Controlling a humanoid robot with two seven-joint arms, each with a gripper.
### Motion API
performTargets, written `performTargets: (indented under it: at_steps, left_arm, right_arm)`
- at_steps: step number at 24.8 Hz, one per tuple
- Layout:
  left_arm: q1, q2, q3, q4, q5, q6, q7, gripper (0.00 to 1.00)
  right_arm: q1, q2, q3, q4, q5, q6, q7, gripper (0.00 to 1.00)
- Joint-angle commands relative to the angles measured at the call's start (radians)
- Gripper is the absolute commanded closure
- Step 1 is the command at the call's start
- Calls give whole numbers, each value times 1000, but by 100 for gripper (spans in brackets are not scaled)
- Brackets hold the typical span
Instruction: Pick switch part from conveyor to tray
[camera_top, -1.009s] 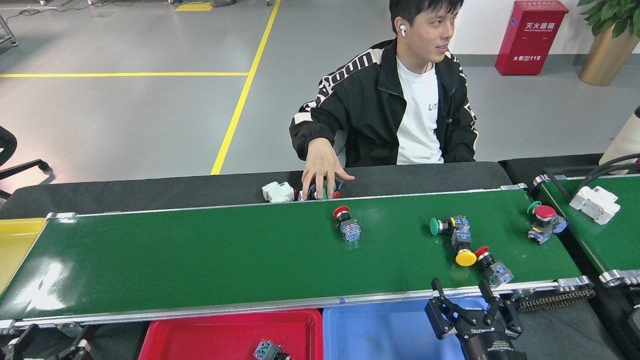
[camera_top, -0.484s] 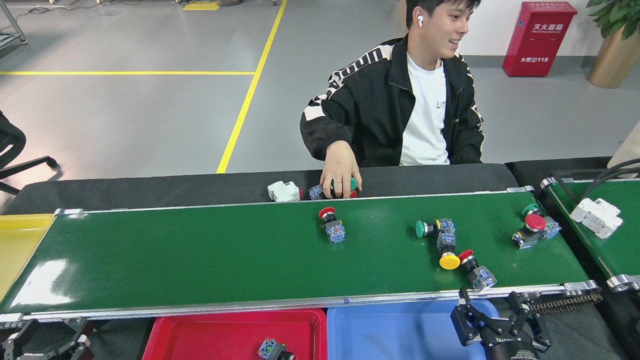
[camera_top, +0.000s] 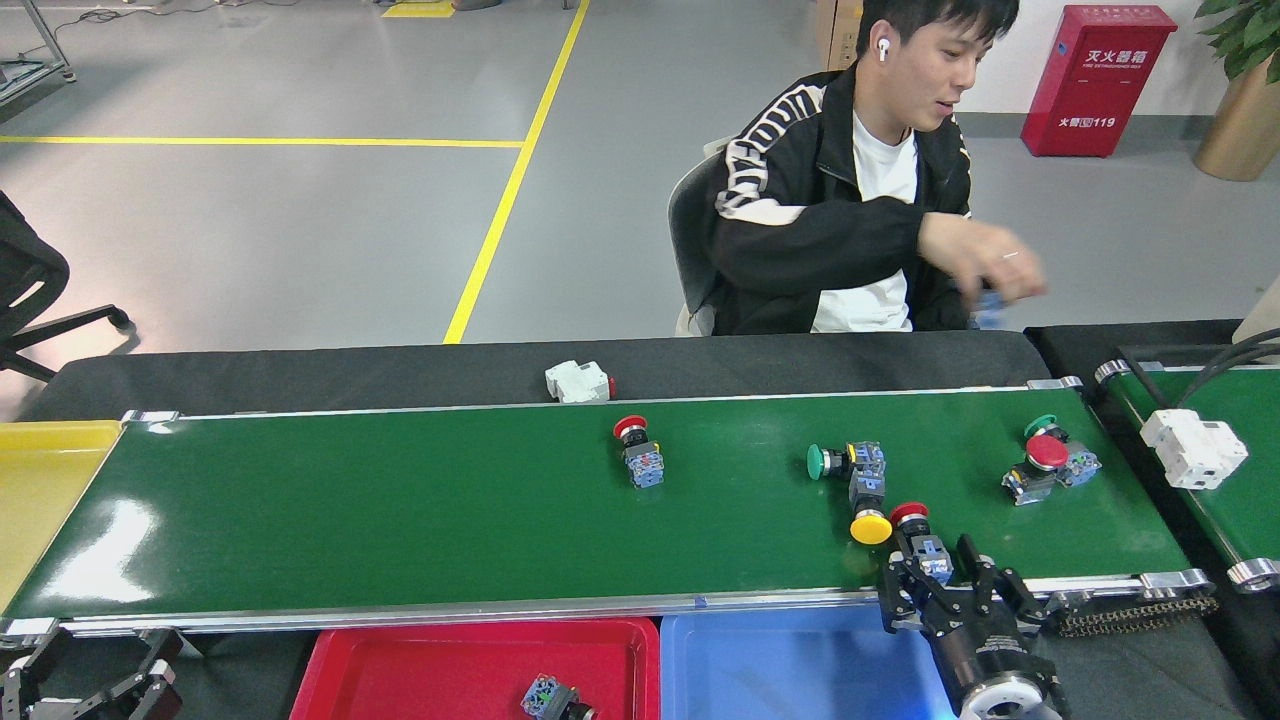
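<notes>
Nearest you, a red plastic tray (camera_top: 400, 670) holds one blue-bodied switch part (camera_top: 548, 696); the blue plastic tray (camera_top: 780, 665) beside it shows bare. Your left gripper (camera_top: 85, 690) hangs low at the corner; its fingers are wide open. Your right gripper (camera_top: 945, 592) has black fingers (camera_top: 893, 590) around a red-capped switch part (camera_top: 920, 535) at the near rail of the glossy dark-green conveyor (camera_top: 400, 520); you cannot tell whether it is clamped. Several more switches lie farther out, so most picking remains. Beyond, a person in a black jacket (camera_top: 800, 220) sits

Right hand (camera_top: 935, 580) at a switch, grip unclear — left (camera_top: 85, 690) open.
</notes>
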Motion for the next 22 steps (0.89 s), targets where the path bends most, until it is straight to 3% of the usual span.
performTargets:
  at_steps: [1,5,9,12,15,17,20,22]
  left_arm:
    - [-13,12,-32,-14,-4,5,7,0]
    - [-103,13,-202,-18,-48,11,-1,0]
    - [-215,-34,-362,-9,-180,106,-21,0]
    - [-297,-74,-523,38,-266,230,-29,0]
    - [-372,-114,-647,91,-298,339,-87,0]
    - [-410,-136,-705,137,-298,385,-108,0]
    - [-462,-157,-750,203,-300,442,-108,0]
    - [-502,-166,-760,259,-300,471,-104,0]
  right_arm:
    - [-8,-4,-1,-15,-2,-39,3,96]
    - [15,-4,-12,-102,-8,-140,1,96]
    - [82,-3,-18,-232,-103,-375,-2,94]
    - [79,70,42,-229,-97,-588,0,89]
    - [76,117,160,-214,-48,-614,1,79]
    - [75,149,254,-171,5,-608,1,64]
    - [89,166,326,-137,41,-560,1,3]
    - [95,166,336,-130,41,-551,1,1]
